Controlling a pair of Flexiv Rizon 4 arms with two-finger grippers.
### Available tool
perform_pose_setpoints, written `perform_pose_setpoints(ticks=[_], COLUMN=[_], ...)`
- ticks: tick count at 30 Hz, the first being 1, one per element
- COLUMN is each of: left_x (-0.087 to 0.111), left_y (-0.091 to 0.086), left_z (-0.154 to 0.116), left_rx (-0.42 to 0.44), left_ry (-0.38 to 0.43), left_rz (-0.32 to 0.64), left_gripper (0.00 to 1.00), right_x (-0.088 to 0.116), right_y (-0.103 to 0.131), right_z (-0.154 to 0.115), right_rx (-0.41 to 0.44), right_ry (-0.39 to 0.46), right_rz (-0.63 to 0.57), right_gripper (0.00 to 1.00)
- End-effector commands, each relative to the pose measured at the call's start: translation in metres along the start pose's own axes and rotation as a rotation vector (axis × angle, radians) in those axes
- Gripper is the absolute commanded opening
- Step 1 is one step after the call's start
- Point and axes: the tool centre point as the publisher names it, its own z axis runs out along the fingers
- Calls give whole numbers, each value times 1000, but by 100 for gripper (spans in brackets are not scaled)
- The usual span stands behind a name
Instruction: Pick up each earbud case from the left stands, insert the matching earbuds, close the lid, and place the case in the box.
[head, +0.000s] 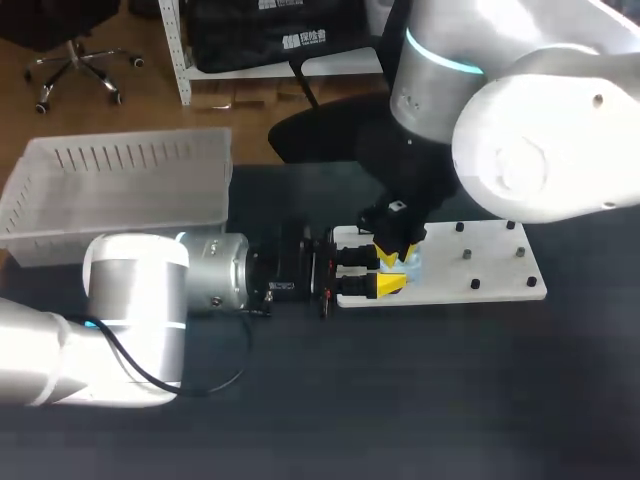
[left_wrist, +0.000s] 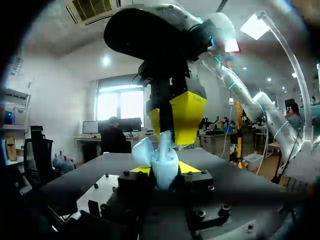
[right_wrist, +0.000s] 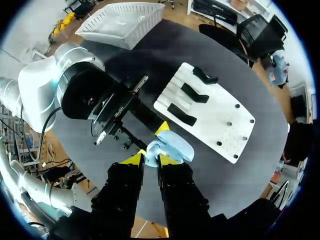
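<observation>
So, going across the table in the head view: the box (head: 120, 185) sits up at about 10 o'clock, nothing in it that we can see. Our left arm (head: 140, 290) comes in from 8 o'clock and lies flat across the table. The left gripper (head: 388, 271) is clamped on the pale blue earbud case (left_wrist: 164, 167), one yellow tip on each side, holding it up off the table near the middle. The lid looks open and flopped to one side.

The right gripper (right_wrist: 149, 160) comes straight down at 12 o'clock above the case and is touching or nearly touching its top. It's pinching a pale blue earbud. There's a pale bit right at its tips.

At 3 o'clock from the case is the white board (head: 490, 275) with the black stands (right_wrist: 195, 93). All three look bare from the right wrist view. The right arm (head: 540, 150) looms in from 1 o'clock.

What worries us:
- The two sets of yellow tips are packed right together, so a small sideways drift could knock them into each other.
- An off-centre push from above could twist the case in the left clamp or pop it out.
- If an earbud is going in crooked, it could jam, or the lid won't close on it.
</observation>
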Motion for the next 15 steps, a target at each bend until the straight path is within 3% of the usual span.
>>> perform_pose_setpoints(ticks=[1, 15], left_x=[0, 0], left_y=[-2, -2], left_z=[0, 0], left_rx=[-7, -7], left_ry=[-4, -4], left_rz=[5, 5], left_gripper=[0, 0], right_x=[-2, 1], right_y=[-1, -4], right_z=[2, 2], right_rx=[0, 39], right_ry=[6, 17], right_rz=[-1, -66], right_gripper=[0, 0])
